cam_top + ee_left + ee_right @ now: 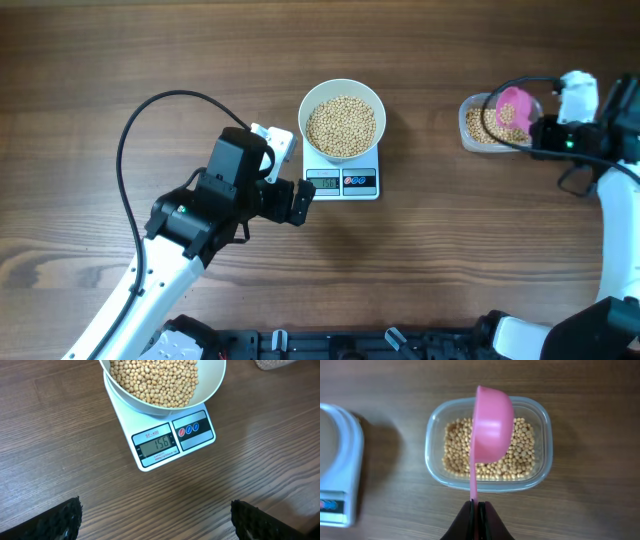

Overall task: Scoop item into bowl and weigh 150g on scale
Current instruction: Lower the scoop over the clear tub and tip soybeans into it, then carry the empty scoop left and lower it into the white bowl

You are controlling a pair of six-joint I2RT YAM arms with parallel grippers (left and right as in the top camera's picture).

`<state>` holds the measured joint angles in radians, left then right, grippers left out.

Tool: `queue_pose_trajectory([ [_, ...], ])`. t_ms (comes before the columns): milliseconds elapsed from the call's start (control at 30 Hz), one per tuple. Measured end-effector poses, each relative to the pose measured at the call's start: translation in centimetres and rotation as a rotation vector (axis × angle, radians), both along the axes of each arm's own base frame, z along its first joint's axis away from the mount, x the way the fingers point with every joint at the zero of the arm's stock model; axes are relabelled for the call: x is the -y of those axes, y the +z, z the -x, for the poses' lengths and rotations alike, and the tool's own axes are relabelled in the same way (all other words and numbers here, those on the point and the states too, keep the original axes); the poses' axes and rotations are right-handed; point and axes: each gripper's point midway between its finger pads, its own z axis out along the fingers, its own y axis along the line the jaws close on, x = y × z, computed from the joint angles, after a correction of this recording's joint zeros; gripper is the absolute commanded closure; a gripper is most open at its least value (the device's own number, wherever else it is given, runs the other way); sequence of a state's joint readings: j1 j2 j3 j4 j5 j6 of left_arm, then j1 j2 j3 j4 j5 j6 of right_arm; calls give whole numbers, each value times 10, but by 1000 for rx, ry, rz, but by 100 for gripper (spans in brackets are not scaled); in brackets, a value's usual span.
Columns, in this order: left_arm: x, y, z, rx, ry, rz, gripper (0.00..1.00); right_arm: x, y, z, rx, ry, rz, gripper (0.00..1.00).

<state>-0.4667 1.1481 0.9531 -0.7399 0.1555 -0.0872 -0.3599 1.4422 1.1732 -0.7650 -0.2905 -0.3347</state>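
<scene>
The left arm reaches in from the lower left of the wooden table [90, 60], its black wrist bent toward the scale [372, 160]. The left gripper [156, 512] hovers just short of the scale's front edge, its two rough black fingers [67, 517] spread wide apart and holding nothing.

The right arm comes up along the right edge and bends inward. The right gripper [477, 510] is pressed together, pinching the thin handle of a glossy pink plastic scoop [492, 417]. The scoop's rounded cup hangs over a clear, rounded-rectangular plastic tub [543, 425], turned so that its smooth outer side shows.

A smooth, round white bowl [311, 100] sits on the flat, white, square scale. It is heaped with beans [342, 125]: small, round, matte and tan. More of the same beans lie in a shallow layer in the tub, which stands well apart to the right of the scale. The scale's grey display [156, 445] reads 156, beside a dark panel with round buttons. The table is dark brown with a streaky grain.
</scene>
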Motion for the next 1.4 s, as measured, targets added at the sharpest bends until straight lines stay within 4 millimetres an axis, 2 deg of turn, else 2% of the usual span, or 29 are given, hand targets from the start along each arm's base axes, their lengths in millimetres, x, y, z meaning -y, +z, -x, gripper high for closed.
queue_pose_trajectory([
  [367, 0, 0, 0, 0, 0, 0, 0, -6, -5, -3, -74, 100, 337, 96],
  [467, 0, 0, 0, 0, 0, 0, 0, -5, -5, -3, -87, 98, 395, 96],
  [700, 0, 0, 0, 0, 0, 0, 0, -18, -2, -8, -79, 158, 468, 96],
  [1067, 0, 0, 0, 0, 0, 0, 0, -16, 1, -10, -71, 159, 497, 96],
  [1233, 0, 0, 0, 0, 0, 0, 0, -9, 5, -14, -53, 76, 501, 96],
  [1300, 0, 0, 0, 0, 0, 0, 0, -14, 5, -15, -40, 39, 444, 96],
  [1400, 0, 0, 0, 0, 0, 0, 0, -34, 8, -22, 15, 25, 297, 96],
])
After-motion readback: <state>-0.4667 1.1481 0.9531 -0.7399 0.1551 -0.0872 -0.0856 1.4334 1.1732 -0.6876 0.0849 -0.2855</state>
